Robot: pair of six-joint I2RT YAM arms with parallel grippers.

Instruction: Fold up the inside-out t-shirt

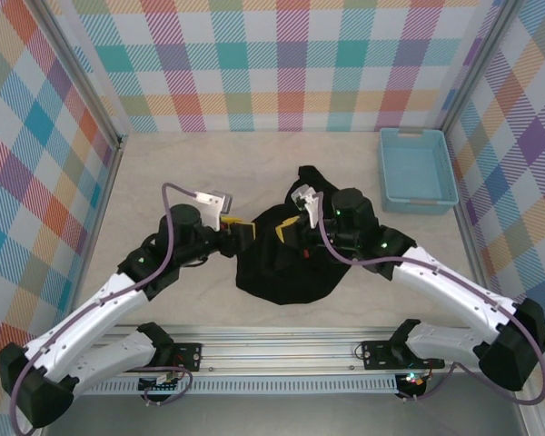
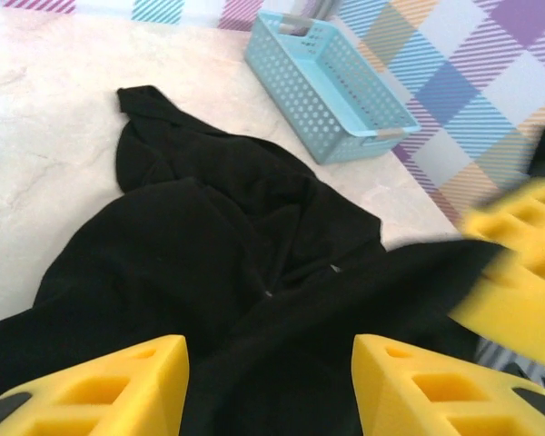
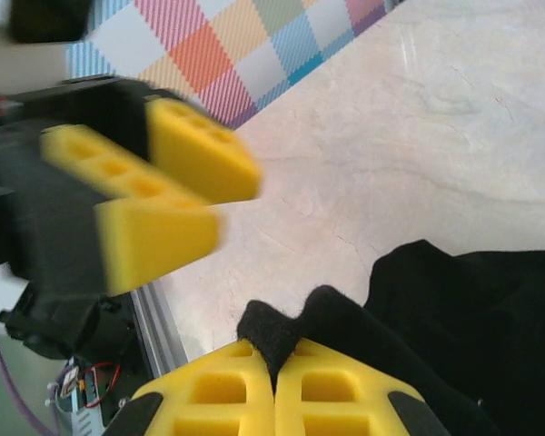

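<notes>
**Mia:** Black cloth, all in a heap! Is that the t-shirt [image 1: 282, 268]?

**Sam:** Yes. It lies on the pale counter [image 1: 182, 163], in the middle, between the two arms.

**Mia:** Is it flat?

**Sam:** No. It is bunched up and wrinkly. One thin bit pokes out toward the back wall.

**Mia:** What are the right fingers [image 3: 227, 395] doing?

**Sam:** They are squeezed tight together. A little fold of the black cloth is pinched between their yellow tips, near the edge of the heap.

**Mia:** And the left fingers [image 2: 118, 386]?

**Sam:** Those are spread apart, and nothing is in them. They hang at the left edge of the heap. They point at the right fingers and are close to them. From the left wrist you can see the dark cloth lying past the gap between them.

**Mia:** What is the blue thing?

**Sam:** That is a light-blue basket [image 1: 416, 173] with little holes in its sides. It sits on the counter by the right wall, toward the back, well apart from the t-shirt.

**Mia:** Is the t-shirt bigger than the basket?

**Sam:** Even crumpled, the heap looks wider.
</notes>
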